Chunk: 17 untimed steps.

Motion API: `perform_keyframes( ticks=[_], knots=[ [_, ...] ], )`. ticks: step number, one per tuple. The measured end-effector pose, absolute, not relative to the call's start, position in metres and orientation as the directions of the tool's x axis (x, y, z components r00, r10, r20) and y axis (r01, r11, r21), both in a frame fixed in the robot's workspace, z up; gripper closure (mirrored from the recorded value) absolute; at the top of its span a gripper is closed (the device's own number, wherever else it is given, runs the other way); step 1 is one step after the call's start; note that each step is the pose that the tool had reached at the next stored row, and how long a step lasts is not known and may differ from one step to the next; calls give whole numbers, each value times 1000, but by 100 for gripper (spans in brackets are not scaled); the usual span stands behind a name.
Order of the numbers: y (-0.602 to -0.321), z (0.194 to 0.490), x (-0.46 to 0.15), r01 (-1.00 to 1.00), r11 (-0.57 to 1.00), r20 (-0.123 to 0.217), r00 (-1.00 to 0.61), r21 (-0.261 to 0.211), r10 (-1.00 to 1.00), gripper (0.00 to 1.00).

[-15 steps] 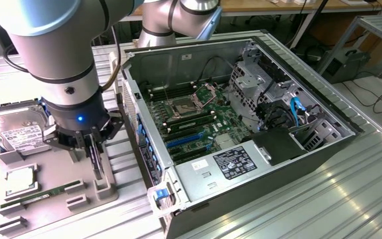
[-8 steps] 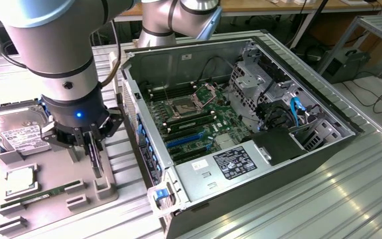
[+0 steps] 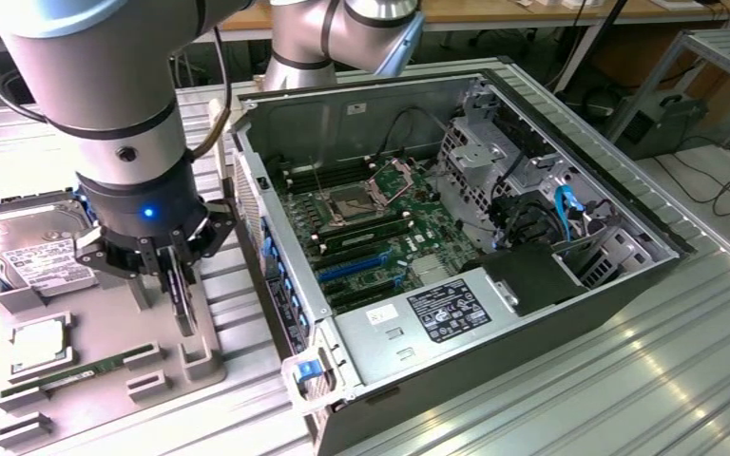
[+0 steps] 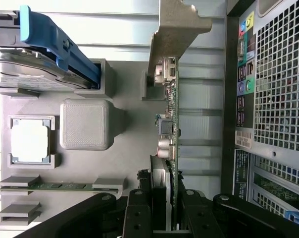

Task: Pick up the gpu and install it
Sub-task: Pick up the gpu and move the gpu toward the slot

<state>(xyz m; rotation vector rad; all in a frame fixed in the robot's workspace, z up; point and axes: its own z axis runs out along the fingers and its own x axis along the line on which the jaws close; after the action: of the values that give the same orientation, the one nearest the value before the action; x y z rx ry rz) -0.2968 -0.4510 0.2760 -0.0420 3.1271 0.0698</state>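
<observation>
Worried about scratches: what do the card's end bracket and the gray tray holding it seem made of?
The gpu bracket: likely bare sheet metal, silver-gray with a dull sheen and a thin bent tab. The tray: probably matte gray plastic, perhaps printed; no gloss, rounded blocky shapes.

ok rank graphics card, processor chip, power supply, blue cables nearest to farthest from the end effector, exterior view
1. graphics card, in the end effector
2. processor chip, grey tray
3. power supply, inside the case
4. blue cables, exterior view's right
</observation>
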Motion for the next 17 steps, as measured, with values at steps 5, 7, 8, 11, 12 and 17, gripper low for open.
perform_keyframes(
  ticks=[5,7,8,11,12,17],
  knots=[
    [-451,280,-297,-27,999,-14,-1000,44,-27,72],
    [-451,282,-297,-27,999,-14,-1000,44,-27,72],
    [-451,283,-297,-27,999,-14,-1000,44,-27,72],
    [-451,286,-297,-27,999,-14,-1000,44,-27,72],
    [-451,287,-297,-27,999,-14,-1000,44,-27,72],
    [-451,293,-297,-27,999,-14,-1000,44,-27,72]
  ],
)
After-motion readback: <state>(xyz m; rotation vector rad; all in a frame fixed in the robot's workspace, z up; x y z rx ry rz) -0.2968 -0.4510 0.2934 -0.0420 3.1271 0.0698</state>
